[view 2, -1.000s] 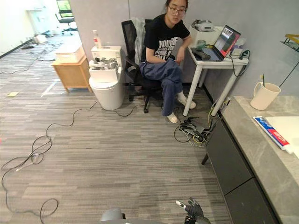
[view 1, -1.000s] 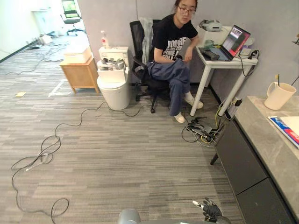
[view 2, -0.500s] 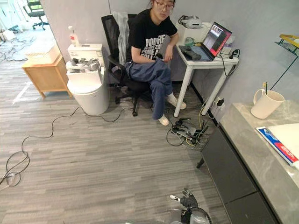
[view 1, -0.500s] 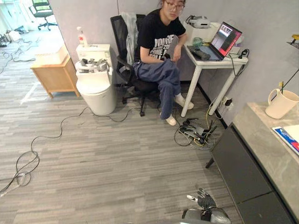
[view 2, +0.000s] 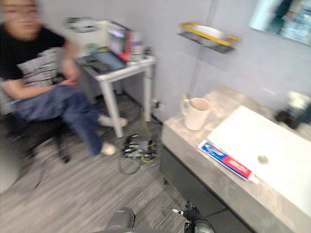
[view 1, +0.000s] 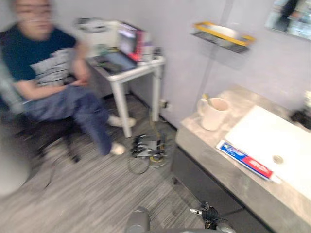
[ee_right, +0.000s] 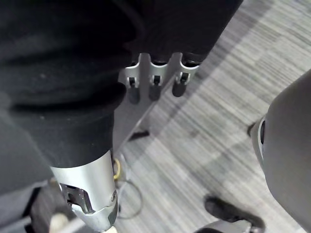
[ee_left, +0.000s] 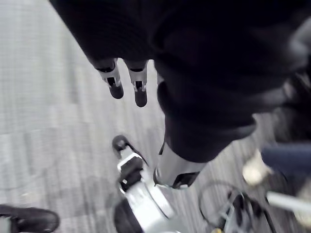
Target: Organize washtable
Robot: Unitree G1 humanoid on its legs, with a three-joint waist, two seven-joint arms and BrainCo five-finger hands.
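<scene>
The washtable (view 1: 204, 145) is a grey stone counter at the right with a white sink basin (view 1: 272, 141) set in it. A cream mug (view 1: 214, 112) with a stick-like thing in it stands at the counter's far corner. A red and blue toothpaste tube (view 1: 245, 161) lies along the basin's near rim. My right hand (view 1: 209, 214) hangs low beside the cabinet, and in its wrist view the fingers (ee_right: 154, 82) are straight and hold nothing. My left hand (ee_left: 137, 87) hangs over the floor, fingers relaxed and empty.
A person (view 1: 53, 92) sits at the left beside a white desk (view 1: 131, 70) with a laptop. A tangle of cables (view 1: 146, 148) lies on the floor by the cabinet. A yellow wall shelf (view 1: 221, 36) and a mirror (view 1: 289, 14) hang above the counter. Something dark (view 1: 303, 116) sits at the basin's far edge.
The camera has swung to the right: the washtable, sink and wall shelf now take up the right half and the person has slid to the left. Both hands still hang low.
</scene>
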